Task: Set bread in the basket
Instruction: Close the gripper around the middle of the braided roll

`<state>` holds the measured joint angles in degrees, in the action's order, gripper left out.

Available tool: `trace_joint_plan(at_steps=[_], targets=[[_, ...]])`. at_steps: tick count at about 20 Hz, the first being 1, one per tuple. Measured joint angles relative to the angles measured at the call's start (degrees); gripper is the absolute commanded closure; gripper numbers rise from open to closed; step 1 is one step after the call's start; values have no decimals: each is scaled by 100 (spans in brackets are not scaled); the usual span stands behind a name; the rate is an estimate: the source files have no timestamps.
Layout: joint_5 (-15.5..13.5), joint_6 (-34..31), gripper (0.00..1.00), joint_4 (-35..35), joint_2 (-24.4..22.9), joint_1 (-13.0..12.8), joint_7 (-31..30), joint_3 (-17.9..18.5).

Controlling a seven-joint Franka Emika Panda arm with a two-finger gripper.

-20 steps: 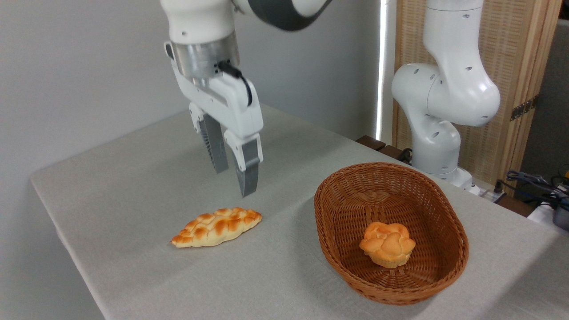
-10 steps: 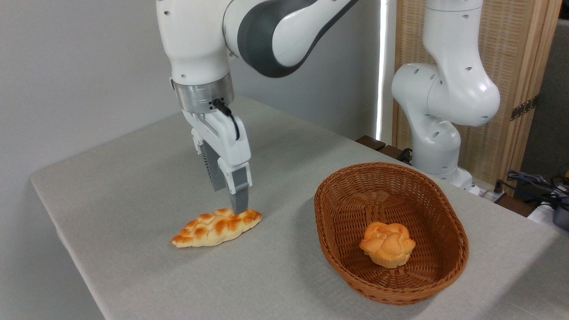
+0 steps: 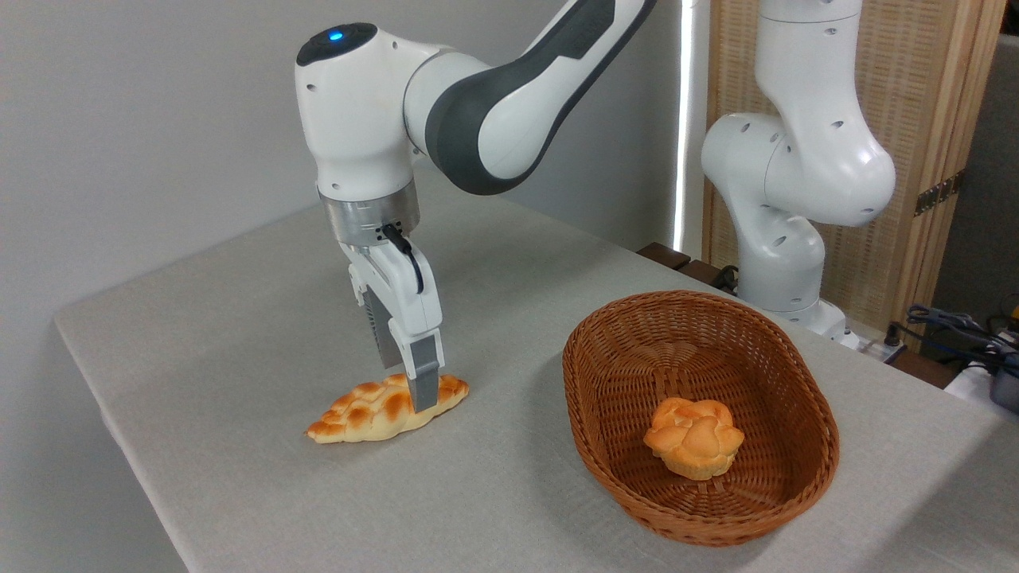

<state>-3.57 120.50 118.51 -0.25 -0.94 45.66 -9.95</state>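
The pincer (image 3: 410, 387) has come down since a second ago and now straddles the bread (image 3: 374, 410), its jaws spread, one finger before the loaf, one behind. The bread lies on the table (image 3: 239, 334); the basket (image 3: 637, 493) sits well right. No writing is legible.

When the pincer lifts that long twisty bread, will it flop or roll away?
The braided loaf probably stays stiff; its crust looks firm and glossy. It likely won't roll, since it lies flat and has pointed ends. The pincer straddles it only slightly right of the middle, so the left end may dip when lifted.
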Motion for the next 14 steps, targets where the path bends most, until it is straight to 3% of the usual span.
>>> trace_joint_plan(at_steps=[7,14], targets=[[-285,170,0,87,43,-18,0,-51],[-295,294,0,124,122,-18,0,-51]])
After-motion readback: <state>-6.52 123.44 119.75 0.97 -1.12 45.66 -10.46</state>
